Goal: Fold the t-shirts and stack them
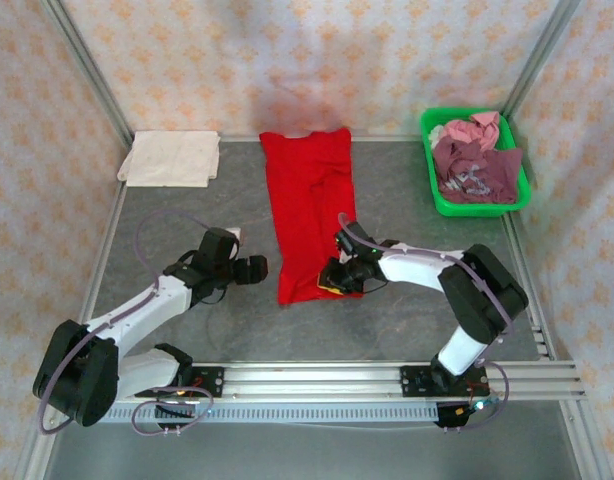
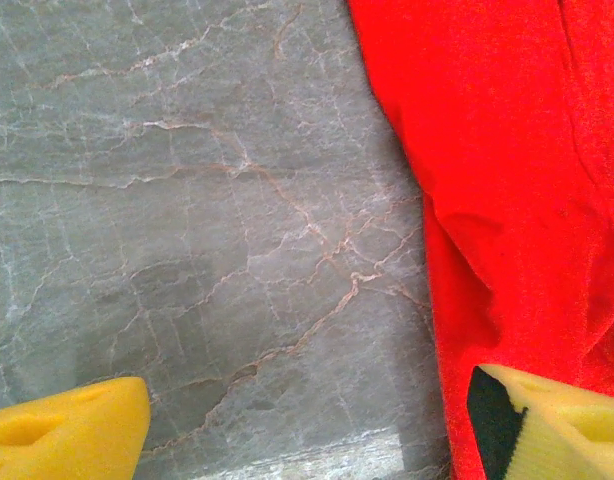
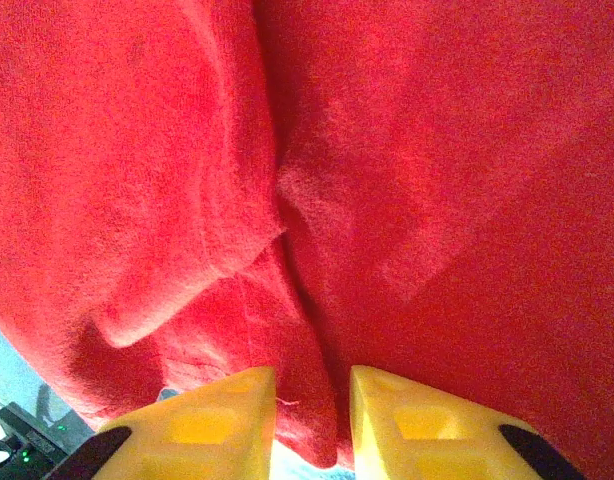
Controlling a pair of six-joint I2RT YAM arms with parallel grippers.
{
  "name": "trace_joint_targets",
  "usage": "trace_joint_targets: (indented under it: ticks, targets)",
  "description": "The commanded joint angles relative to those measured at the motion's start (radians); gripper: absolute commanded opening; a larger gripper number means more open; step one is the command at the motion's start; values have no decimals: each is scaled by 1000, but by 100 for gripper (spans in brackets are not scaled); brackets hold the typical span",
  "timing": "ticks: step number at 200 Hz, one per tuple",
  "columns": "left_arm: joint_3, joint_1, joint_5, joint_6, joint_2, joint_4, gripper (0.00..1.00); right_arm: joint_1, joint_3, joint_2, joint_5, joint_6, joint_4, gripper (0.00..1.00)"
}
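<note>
Left claw [image 2: 309, 390] open above worktop [image 2: 187, 200], beside red tee [image 1: 309, 205]. Right claw [image 3: 312, 385] grips the tee's near right edge.

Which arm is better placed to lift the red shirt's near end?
Probably right: the right gripper sits on the red t-shirt, a fold between its fingers. The left gripper hangs open over bare table.

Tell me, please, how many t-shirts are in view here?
4: a red t-shirt spread mid-table, a cream-white t-shirt folded at the far left corner, and a maroon t-shirt and a pink t-shirt crumpled in the green basket at far right. More may be hidden underneath.
</note>
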Motion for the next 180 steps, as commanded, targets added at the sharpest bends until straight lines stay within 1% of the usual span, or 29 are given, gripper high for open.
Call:
trace_joint_targets:
  ticks: [1, 29, 75, 118, 147, 180]
  targets:
    - [1, -1, -27, 0, 11, 17, 84, 14, 31, 16, -12, 19, 24, 24]
    - [-10, -1, -31, -3, 7, 26, 84, 18, 41, 18, -16, 25, 22, 18]
    - [-14, -1, -38, -4, 4, 23, 84, 19, 69, -26, -9, 17, -35, 1]
    - [-21, -1, -62, -4, -12, 21, 85, 20, 104, -112, -25, 17, -121, 0]
    - [-20, 0, -72, -3, -19, 9, 85, 20, 96, -184, -66, 53, -126, 0]
    - [-31, 0, -88, -4, -37, 15, 85, 20, 55, -239, -51, 67, -136, 0]
